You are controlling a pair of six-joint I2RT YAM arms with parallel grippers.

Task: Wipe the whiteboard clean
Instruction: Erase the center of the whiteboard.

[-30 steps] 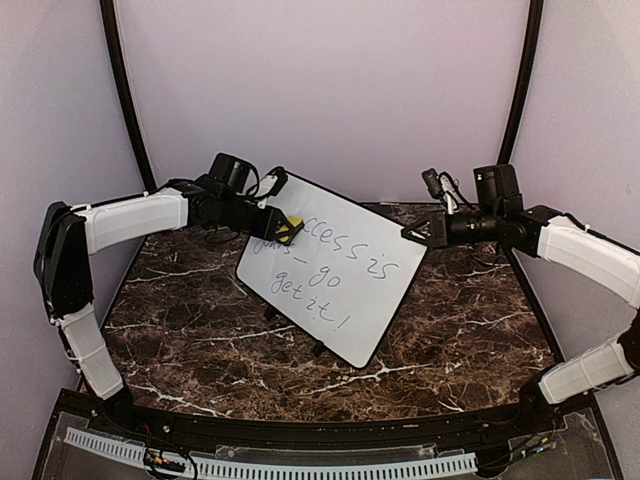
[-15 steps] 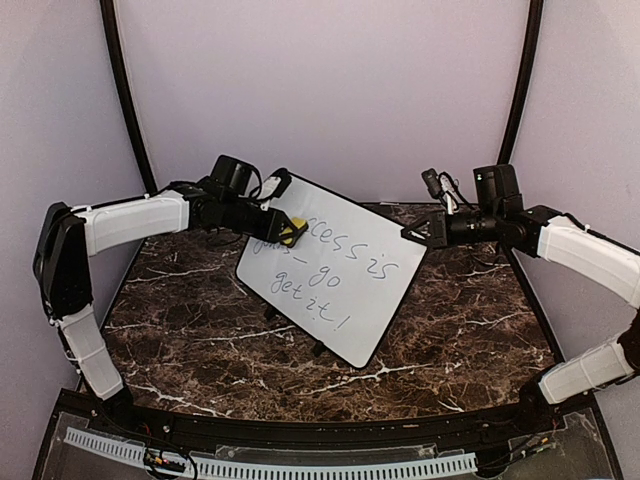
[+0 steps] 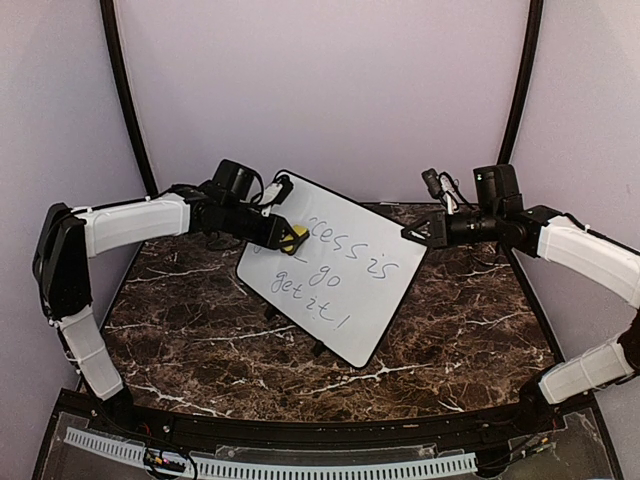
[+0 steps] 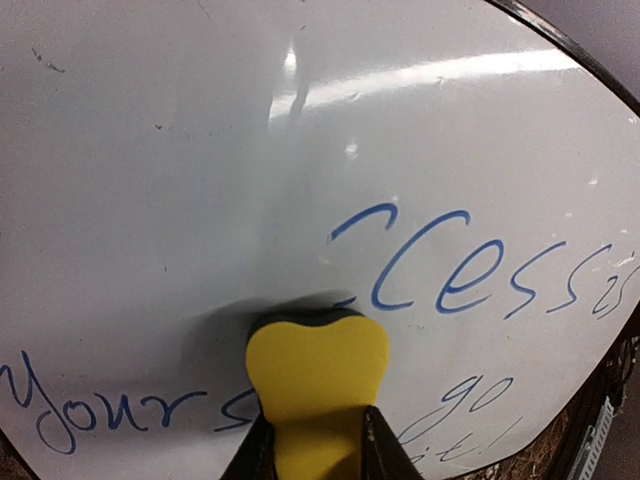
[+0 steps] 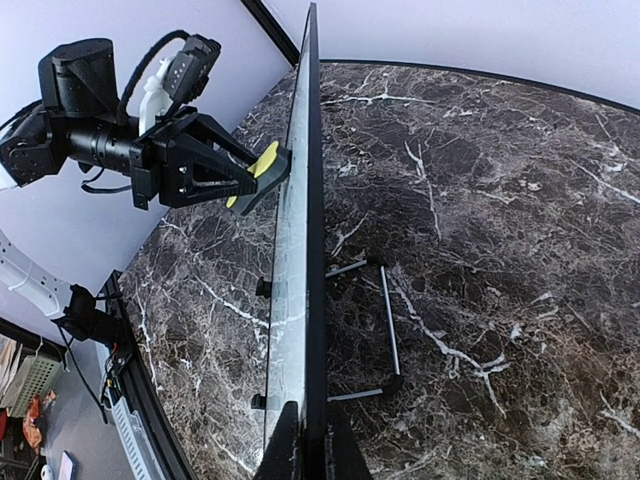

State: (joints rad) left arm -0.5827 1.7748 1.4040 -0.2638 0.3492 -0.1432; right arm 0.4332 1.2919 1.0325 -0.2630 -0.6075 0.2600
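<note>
The whiteboard (image 3: 335,270) stands tilted on the marble table, with blue handwriting on it. My left gripper (image 3: 285,236) is shut on the yellow eraser (image 3: 294,236) and presses it against the board's upper left part. In the left wrist view the eraser (image 4: 316,385) sits between "yours" and "ccess", with wiped board (image 4: 200,150) above it. My right gripper (image 3: 412,236) is shut on the board's right edge. In the right wrist view the board (image 5: 300,250) is edge-on between my fingers (image 5: 283,450), and the left gripper (image 5: 245,180) touches its face.
The board's wire stand (image 5: 385,320) rests on the dark marble table (image 3: 180,330) behind the board. The enclosure's purple walls and black posts (image 3: 125,90) ring the table. A white cable strip (image 3: 300,465) runs along the near edge.
My left gripper has slid the eraser a little to the right and down across the board. The right arm and the board have not moved.
</note>
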